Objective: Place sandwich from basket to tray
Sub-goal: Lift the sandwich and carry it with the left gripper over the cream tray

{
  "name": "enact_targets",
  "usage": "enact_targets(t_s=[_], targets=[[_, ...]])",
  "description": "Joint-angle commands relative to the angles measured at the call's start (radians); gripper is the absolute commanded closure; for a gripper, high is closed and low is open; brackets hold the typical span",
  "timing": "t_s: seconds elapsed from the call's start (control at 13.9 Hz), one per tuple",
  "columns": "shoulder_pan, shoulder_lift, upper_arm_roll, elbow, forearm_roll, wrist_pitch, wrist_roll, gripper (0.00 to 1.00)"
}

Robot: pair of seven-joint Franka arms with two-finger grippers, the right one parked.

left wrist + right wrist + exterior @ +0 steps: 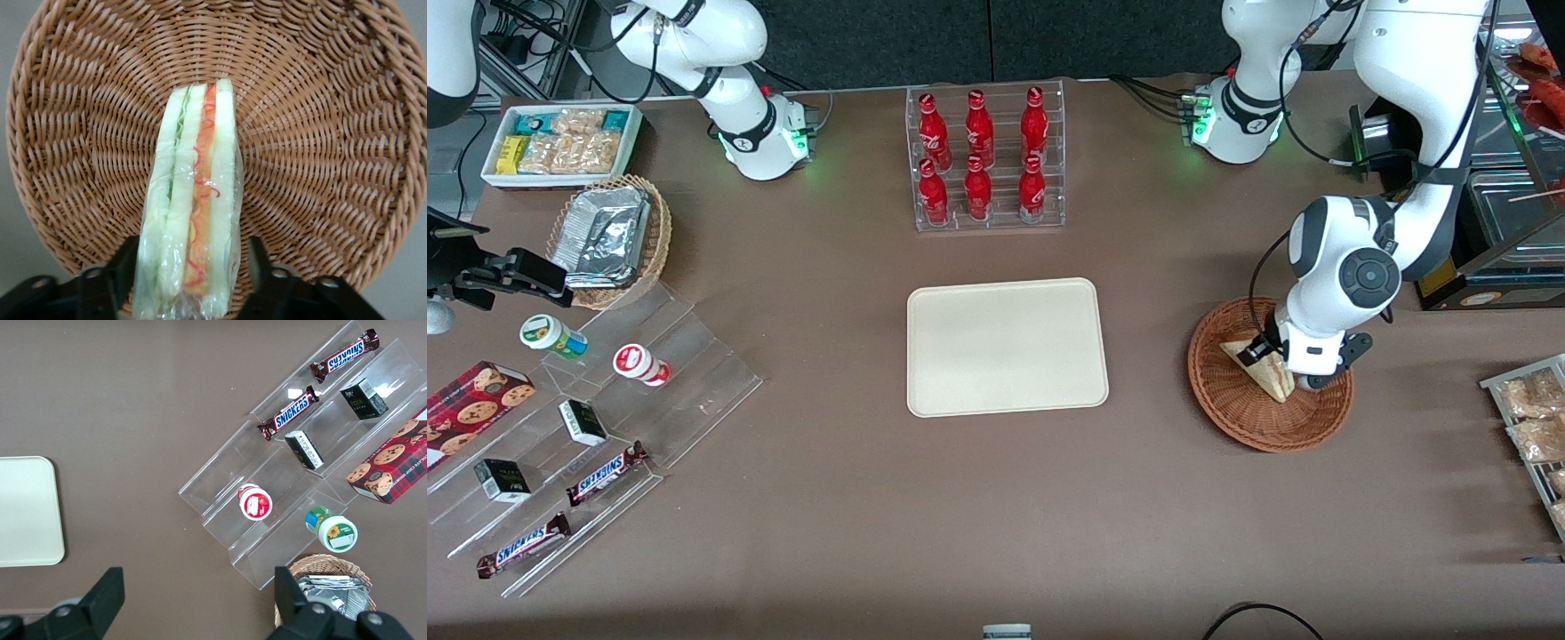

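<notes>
Two Snickers bars (pixel 562 508) lie nearest the front camera, on a clear stepped acrylic display (pixel 596 418) toward the parked arm's end of the brown table (pixel 871 516). On the same display sit two small dark boxes (pixel 583 421), a red-lidded cup (pixel 640 364) and a green-lidded cup (pixel 553 337), with a red cookie box (pixel 471 409) beside them. Farther from the camera is a tan wicker basket holding silver foil (pixel 609 238), and farther still a white bin of snack packets (pixel 562 144).

At the middle of the table lies the tray (pixel 1007 347), cream-beige, flat, with nothing on it. Farther from the camera than the tray stands a clear rack (pixel 988 160) with six red bottles (pixel 979 156).

Toward the working arm's end sits the basket (pixel 1268 375), round and reddish-brown. The sandwich (pixel 193 207) rests inside it, standing on edge in clear wrap, its pale bread and red, orange and green filling facing the wrist camera. The gripper (pixel 190 270) is lowered into the basket with one dark finger on each side of the sandwich: the fingers (pixel 123 267) are spread apart, with a slim gap showing between one of them and the wrap, so the gripper is not clamped on it. In the front view the sandwich (pixel 1258 364) shows as a wedge partly covered by the white arm. Packets of snacks on a rack (pixel 1529 418) lie at the table's edge near this arm.
</notes>
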Motion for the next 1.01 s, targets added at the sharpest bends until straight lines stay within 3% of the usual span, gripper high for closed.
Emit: enact_targets(t_s=[0.0,0.07,0.14,0.36,0.58,0.79,0.94], targets=[[0.002,0.0,0.003,-0.009,0.016,0.025,-0.023,0.88],[0.002,0.002,0.003,-0.009,0.016,0.025,-0.023,0.98],[0.002,0.007,0.003,-0.006,0.016,0.022,-0.032,1.0],[-0.005,-0.004,0.005,0.011,0.018,-0.008,-0.043,1.0],[-0.029,-0.032,0.003,0.1,0.053,-0.173,-0.046,1.0],[-0.106,-0.029,-0.001,0.235,0.076,-0.349,-0.045,1.0],[-0.158,-0.023,-0.004,0.275,0.064,-0.365,-0.045,1.0]])
